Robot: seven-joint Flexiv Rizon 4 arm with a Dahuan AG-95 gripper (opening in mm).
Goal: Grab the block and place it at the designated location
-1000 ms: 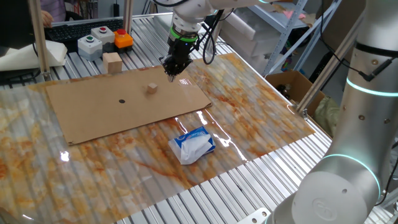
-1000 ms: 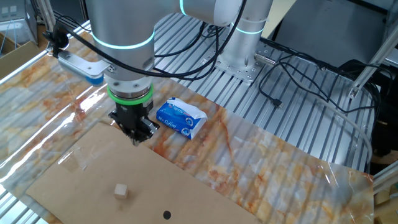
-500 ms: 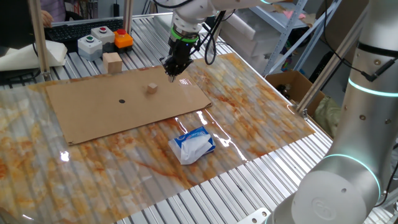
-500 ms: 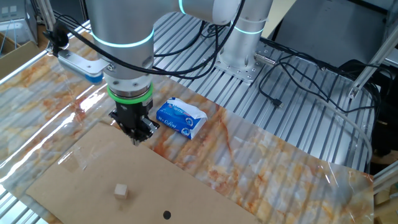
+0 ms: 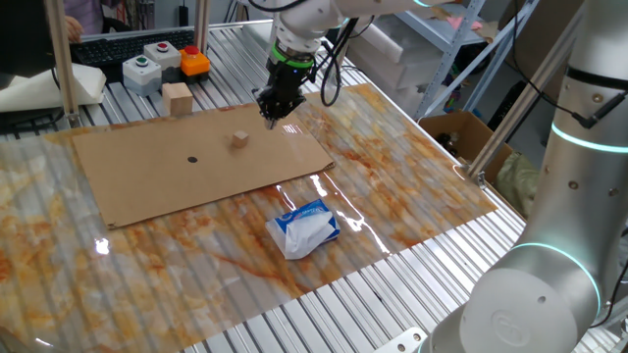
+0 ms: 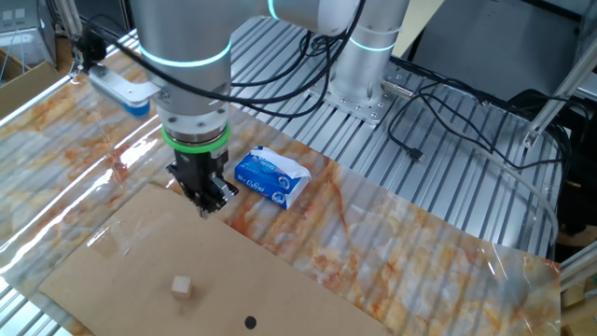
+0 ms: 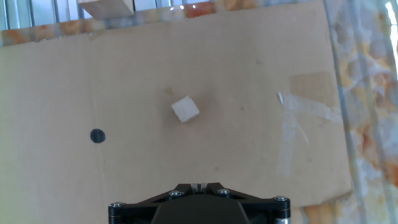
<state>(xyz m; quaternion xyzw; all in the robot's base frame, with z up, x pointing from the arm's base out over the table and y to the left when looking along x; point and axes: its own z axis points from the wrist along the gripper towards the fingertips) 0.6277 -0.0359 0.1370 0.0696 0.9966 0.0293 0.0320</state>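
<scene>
The block is a small tan cube lying on a cardboard sheet. It also shows in the other fixed view and in the hand view. The designated location is a small black dot on the same sheet, left of the block; it also shows in the other fixed view and the hand view. My gripper hangs above the right part of the sheet's near edge, apart from the block, with its fingers together and empty. It also shows in the other fixed view and the hand view.
A larger tan wooden block stands just behind the sheet. Push-button boxes and an orange button sit further back. A blue-white tissue pack lies on the marbled table in front of the sheet.
The gripper has stayed above the sheet's near edge. The block and the dot have not moved.
</scene>
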